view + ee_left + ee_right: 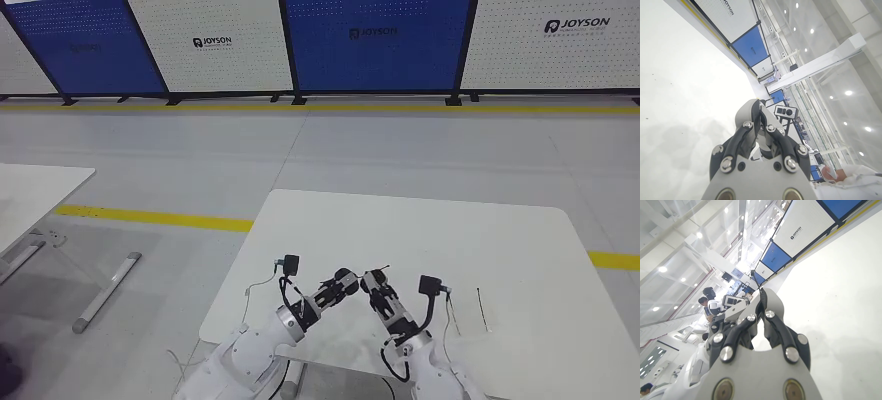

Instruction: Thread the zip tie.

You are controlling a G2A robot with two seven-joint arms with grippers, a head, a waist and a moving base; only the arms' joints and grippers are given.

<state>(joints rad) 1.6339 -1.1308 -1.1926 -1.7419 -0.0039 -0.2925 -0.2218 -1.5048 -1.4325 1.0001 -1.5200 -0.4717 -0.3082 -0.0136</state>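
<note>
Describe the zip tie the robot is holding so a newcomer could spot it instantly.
Over the white table, find the right arm's end effector. The zip tie is the thin black strip pinched in it, poking out beyond it with a small blocky head. Unlike the two dark strips lying flat on the table nearby, it is held in the air.

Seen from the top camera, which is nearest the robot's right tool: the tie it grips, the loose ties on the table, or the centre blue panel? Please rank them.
1. Held tie, clamped in the right tool.
2. Loose ties, on the table off to the tool's right.
3. Centre blue panel, far back, beyond the table.
</note>
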